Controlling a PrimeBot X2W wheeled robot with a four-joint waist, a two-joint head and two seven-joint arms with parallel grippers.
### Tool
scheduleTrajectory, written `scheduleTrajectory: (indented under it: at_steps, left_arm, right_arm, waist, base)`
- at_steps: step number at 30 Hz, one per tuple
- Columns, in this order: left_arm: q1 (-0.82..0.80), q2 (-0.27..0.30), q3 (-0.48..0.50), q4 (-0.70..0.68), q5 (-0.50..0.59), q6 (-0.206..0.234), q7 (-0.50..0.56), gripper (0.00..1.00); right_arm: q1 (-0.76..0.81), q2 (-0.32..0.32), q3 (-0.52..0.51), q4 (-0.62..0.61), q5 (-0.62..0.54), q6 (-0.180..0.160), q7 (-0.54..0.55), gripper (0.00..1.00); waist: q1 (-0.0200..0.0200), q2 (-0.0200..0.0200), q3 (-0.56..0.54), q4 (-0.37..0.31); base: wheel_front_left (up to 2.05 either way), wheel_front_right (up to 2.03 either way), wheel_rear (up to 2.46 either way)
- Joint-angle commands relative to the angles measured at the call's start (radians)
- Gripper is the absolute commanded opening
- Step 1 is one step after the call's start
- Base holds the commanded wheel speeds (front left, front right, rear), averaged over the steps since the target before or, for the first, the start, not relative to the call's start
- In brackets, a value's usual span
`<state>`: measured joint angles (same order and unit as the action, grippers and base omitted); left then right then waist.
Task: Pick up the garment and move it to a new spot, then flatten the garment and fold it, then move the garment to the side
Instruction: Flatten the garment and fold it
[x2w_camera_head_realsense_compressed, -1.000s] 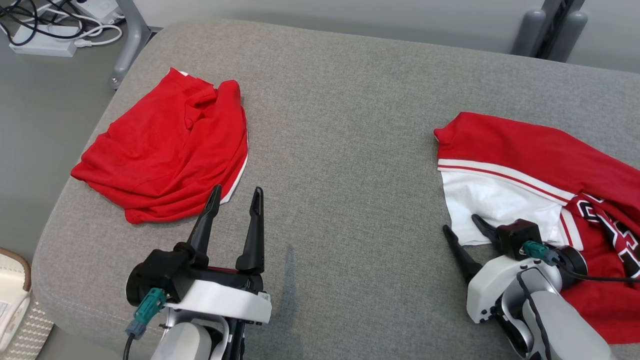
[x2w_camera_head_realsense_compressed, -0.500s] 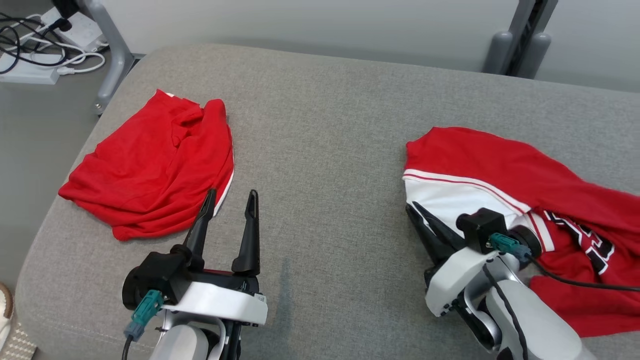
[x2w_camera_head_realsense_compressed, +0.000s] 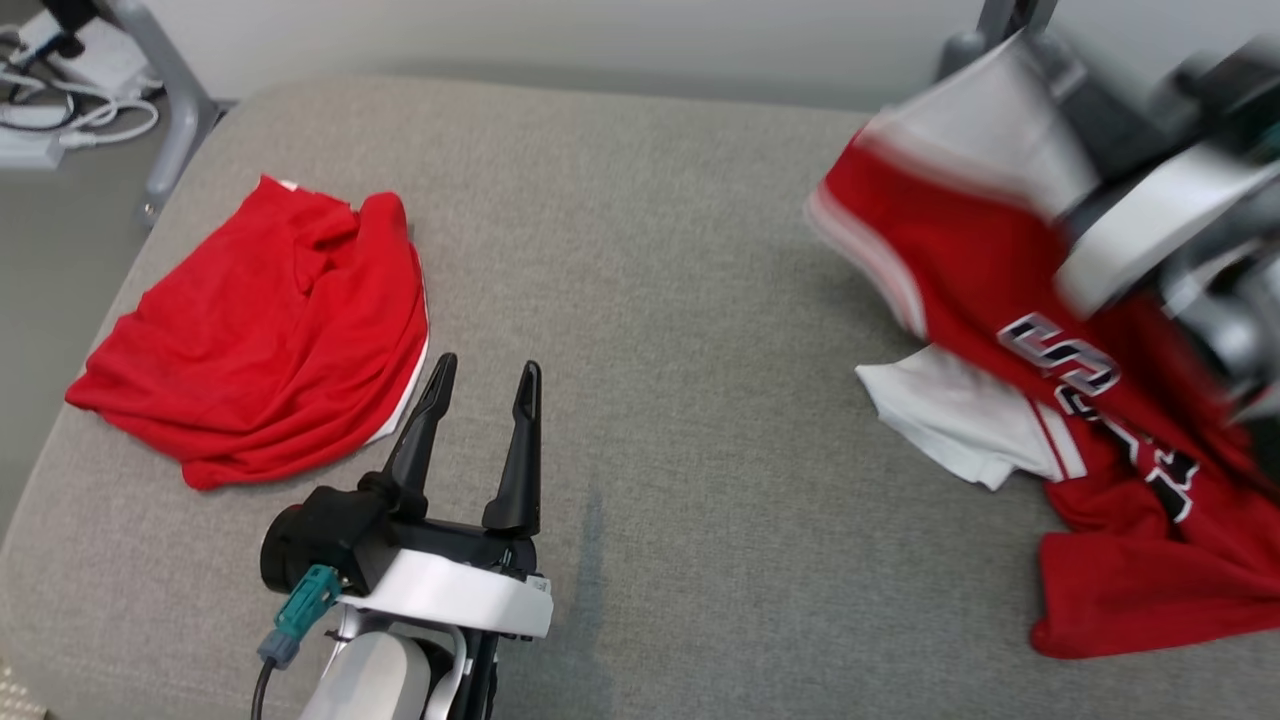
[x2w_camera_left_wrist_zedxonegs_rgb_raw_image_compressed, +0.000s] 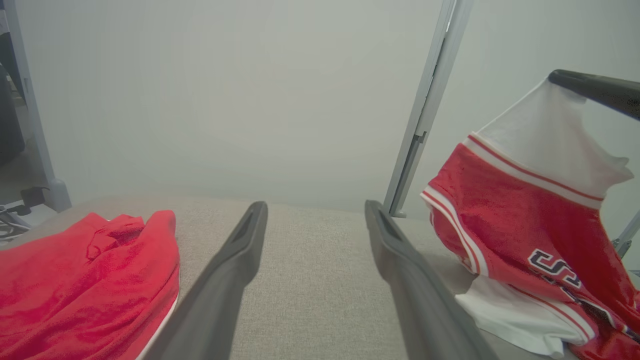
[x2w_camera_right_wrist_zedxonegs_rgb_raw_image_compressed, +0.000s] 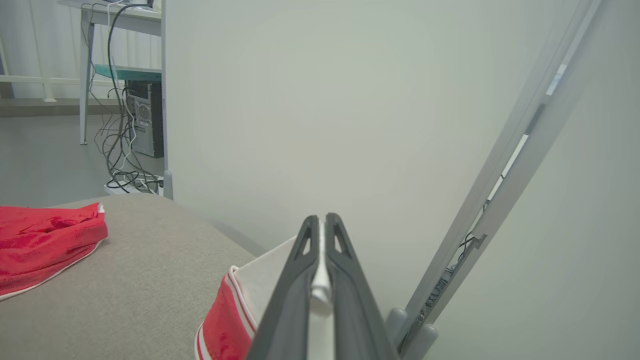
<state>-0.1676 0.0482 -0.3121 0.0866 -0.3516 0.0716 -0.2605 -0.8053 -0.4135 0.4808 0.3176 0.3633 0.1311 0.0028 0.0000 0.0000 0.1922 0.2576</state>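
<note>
The garment (x2w_camera_head_realsense_compressed: 1000, 290) is a red and white jersey with dark lettering, at the right of the grey cushion (x2w_camera_head_realsense_compressed: 650, 300). My right gripper (x2w_camera_right_wrist_zedxonegs_rgb_raw_image_compressed: 320, 222) is shut on its white edge and holds that part up off the cushion, blurred in the head view. The lower part of the garment (x2w_camera_left_wrist_zedxonegs_rgb_raw_image_compressed: 505, 215) still trails on the cushion. My left gripper (x2w_camera_head_realsense_compressed: 487, 368) stands open and empty near the front edge, beside a second red garment (x2w_camera_head_realsense_compressed: 260, 330).
The second red garment (x2w_camera_left_wrist_zedxonegs_rgb_raw_image_compressed: 75, 280) lies crumpled at the cushion's left. Beyond the far left corner are a metal frame leg (x2w_camera_head_realsense_compressed: 160, 100) and cables with a power strip (x2w_camera_head_realsense_compressed: 40, 100). A slanted grey post (x2w_camera_left_wrist_zedxonegs_rgb_raw_image_compressed: 425, 110) and a pale wall stand behind.
My right gripper shut on the jersey's white edge and rose up and away, lifting that end. The head camera has shifted. The left gripper shifted slightly, staying open.
</note>
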Motion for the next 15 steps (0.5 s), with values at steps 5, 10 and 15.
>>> scheduleTrajectory:
  at_steps: [5,10,15]
  left_arm:
    - [-0.041,0.003,-0.034,-0.002,-0.030,0.005,-0.004,1.00]
    - [-0.073,0.003,-0.062,-0.011,-0.048,0.015,-0.004,1.00]
    - [-0.092,0.004,-0.072,-0.020,-0.057,0.025,-0.004,1.00]
  right_arm:
    - [-0.207,-0.152,-0.014,0.152,-0.064,-0.001,0.014,0.00]
    - [-0.367,-0.197,-0.063,0.398,-0.106,-0.001,-0.007,0.02]
    - [-0.456,-0.173,-0.118,0.605,-0.193,-0.001,-0.048,1.00]
  waist:
    - [0.0000,0.0000,0.106,0.070]
    - [0.0000,0.0000,0.165,0.113]
    - [0.0000,0.0000,0.193,0.124]
  base:
    - [0.00,0.00,0.00]
    - [0.00,0.00,0.00]
    - [0.00,0.00,0.00]
